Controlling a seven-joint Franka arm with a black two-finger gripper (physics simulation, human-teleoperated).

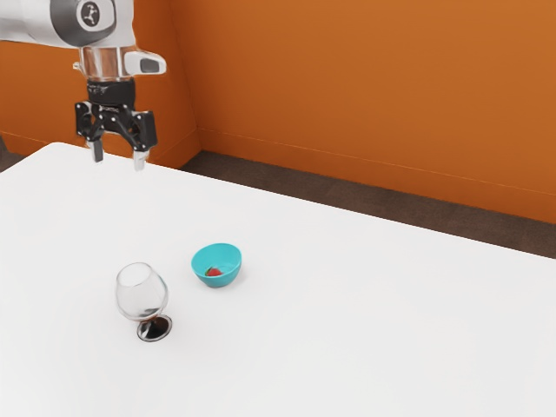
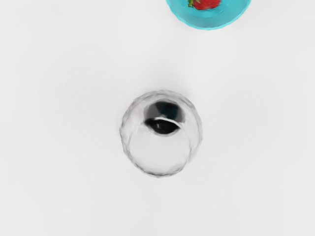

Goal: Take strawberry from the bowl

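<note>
Jaws: released, parted and with nothing between them, raised above the worktop [image 1: 365, 330]. The strawberry [image 1: 214, 273] sits inside the turquoise bowl [image 1: 222, 279], below the jaws and well apart from them.

Principal hazard: the stemmed glass [image 1: 142, 296]. It stands upright near the bowl and, judging from the wrist view, closer to the spot beneath the jaws than the bowl is. A descent begun too soon, or a low crossing to the fruit, would likely strike its rim and topple it. Clearance should be kept until the jaws are over the bowl.

Second hazard: the bowl wall. Jaws lowered off-centre could land on the rim, tip or slide the bowl, or pinch its wall instead of the fruit. The strawberry is small against the bowl, so a shallow or misaligned closing may roll it aside; excess force could squeeze it out.

Condition of the item: red, with green leaves [image 2: 191, 3] at one end. It appears to lie on its side, low in the bowl, unobstructed from above. No damage can be made out.
</note>
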